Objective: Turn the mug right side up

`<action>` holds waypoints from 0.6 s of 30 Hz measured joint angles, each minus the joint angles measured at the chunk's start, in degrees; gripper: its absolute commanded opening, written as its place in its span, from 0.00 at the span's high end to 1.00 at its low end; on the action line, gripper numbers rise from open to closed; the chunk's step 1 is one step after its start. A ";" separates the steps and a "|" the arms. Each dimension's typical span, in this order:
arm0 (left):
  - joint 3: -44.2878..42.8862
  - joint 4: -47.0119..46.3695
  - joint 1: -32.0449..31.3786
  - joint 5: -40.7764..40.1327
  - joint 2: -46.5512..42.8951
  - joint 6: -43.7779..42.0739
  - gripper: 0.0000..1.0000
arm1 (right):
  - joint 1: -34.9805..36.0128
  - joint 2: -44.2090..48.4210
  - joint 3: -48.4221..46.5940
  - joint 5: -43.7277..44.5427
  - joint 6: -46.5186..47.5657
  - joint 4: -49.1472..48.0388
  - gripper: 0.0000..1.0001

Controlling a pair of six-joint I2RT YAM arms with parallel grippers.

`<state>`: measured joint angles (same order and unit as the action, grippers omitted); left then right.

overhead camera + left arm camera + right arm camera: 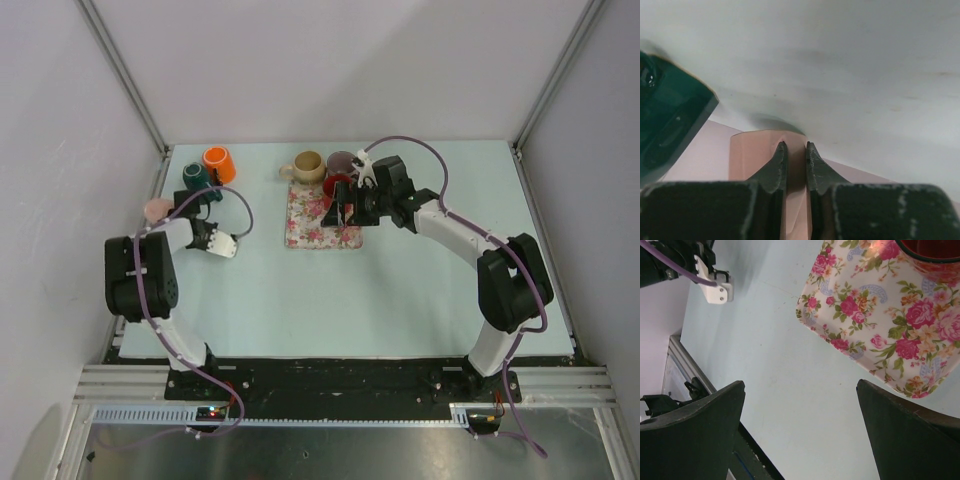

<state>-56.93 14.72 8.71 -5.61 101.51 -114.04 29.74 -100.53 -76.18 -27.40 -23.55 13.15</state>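
My left fingers clench the pink mug; I should lift clear of the worktop before rolling it upright. My right fingers hang released.

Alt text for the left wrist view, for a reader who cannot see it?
The left gripper pinches a pale pink mug between its dark fingers. A glossy dark green mug fills the left edge; pale tabletop lies beyond.

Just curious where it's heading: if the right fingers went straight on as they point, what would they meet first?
Probably the bare table, just beside the corner of the flowered tray. Nothing stands between the right fingers and it, though depth is hard to judge.
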 measured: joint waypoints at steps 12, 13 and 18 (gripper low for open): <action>7.89 0.81 -6.40 -12.85 -3.06 -0.17 0.77 | -0.04 1.07 2.47 -0.79 -0.44 -1.49 0.01; 8.26 0.94 -6.93 -13.75 -3.06 -0.22 0.75 | -0.04 1.27 2.89 -0.85 -0.44 -1.53 0.01; 8.70 2.75 -7.98 -15.43 -3.04 -0.04 0.61 | -0.09 2.73 4.61 -1.01 -0.44 -1.75 0.01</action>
<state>-48.23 17.47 0.73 -21.04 98.48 -114.08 29.65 -97.80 -71.57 -28.40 -23.99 11.40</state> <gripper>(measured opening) 0.296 0.993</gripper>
